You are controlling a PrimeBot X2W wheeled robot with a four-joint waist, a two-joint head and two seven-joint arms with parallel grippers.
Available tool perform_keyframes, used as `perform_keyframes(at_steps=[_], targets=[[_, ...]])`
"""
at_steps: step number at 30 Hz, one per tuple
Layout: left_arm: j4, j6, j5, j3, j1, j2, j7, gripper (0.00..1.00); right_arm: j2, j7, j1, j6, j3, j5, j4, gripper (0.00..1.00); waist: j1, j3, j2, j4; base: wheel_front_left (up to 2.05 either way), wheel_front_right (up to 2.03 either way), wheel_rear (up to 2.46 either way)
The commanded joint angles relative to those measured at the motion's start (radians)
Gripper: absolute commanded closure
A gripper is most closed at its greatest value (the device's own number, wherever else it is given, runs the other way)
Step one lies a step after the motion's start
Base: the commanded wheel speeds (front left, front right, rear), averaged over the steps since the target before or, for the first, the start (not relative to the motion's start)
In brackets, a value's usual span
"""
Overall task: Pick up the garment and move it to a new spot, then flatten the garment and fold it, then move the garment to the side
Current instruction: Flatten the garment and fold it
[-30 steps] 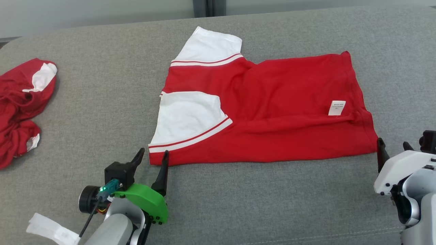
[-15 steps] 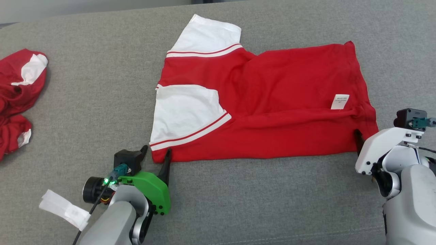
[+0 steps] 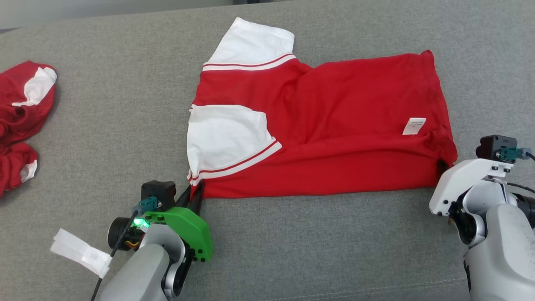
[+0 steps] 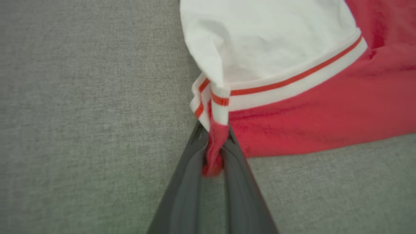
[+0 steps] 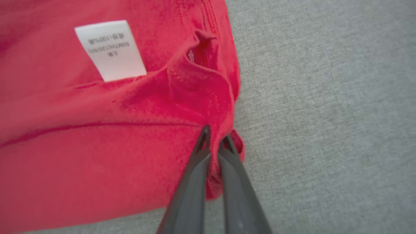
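Observation:
The garment [image 3: 334, 125] is a red shirt with white sleeves, lying partly folded on the grey cushion. My left gripper [image 3: 195, 190] is shut on the garment's near left corner, by the striped sleeve cuff [image 4: 224, 97]; red cloth bunches between its fingers [image 4: 191, 162]. At the near right corner, my right gripper [image 3: 442, 167] is shut on the hem [image 5: 224, 117], with the cloth pinched between its fingers [image 5: 195, 169]. A white care label [image 5: 110, 48] lies just left of that grip.
A second red and white garment [image 3: 21, 121] lies crumpled at the far left of the grey cushion [image 3: 104, 104]. A white tag [image 3: 79, 253] hangs off my left arm's cable. The cushion's seam [image 3: 376, 288] runs along the near edge.
Both grippers have come down onto the garment's near corners and gone from open to shut on the cloth. The left corner has bunched up slightly. The head camera shifted a little.

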Motion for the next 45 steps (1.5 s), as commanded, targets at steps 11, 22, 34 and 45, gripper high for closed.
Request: perform_keyframes(at_steps=[11, 22, 34, 45], targets=[[-0.104, 0.042, -0.034, 0.014, 0.163, 0.061, -0.004, 1.00, -0.005, 0.022, 0.189, -0.002, -0.026, 0.065, -0.169, 1.00, 0.0000, -0.092, 0.0000, 0.026, 0.00, 0.00, 0.00], [-0.324, 0.127, -0.056, 0.015, 0.310, 0.114, 0.054, 1.00, -0.006, 0.037, 0.311, -0.002, -0.066, 0.084, -0.233, 0.02, 0.0000, -0.123, 0.0000, 0.030, 0.00, 0.00, 0.00], [-0.348, 0.108, -0.055, 0.031, 0.300, 0.101, -0.030, 0.00, -0.002, -0.084, 0.303, -0.001, -0.052, 0.068, -0.253, 0.00, 0.0000, -0.163, 0.0000, 0.025, 0.00, 0.00, 0.00], [-0.314, 0.088, -0.064, 0.042, 0.164, 0.125, 0.049, 0.00, -0.002, 0.021, 0.222, -0.001, -0.017, 0.030, -0.268, 0.00, 0.0000, -0.168, 0.0000, 0.000, 0.00, 0.00, 0.00]])
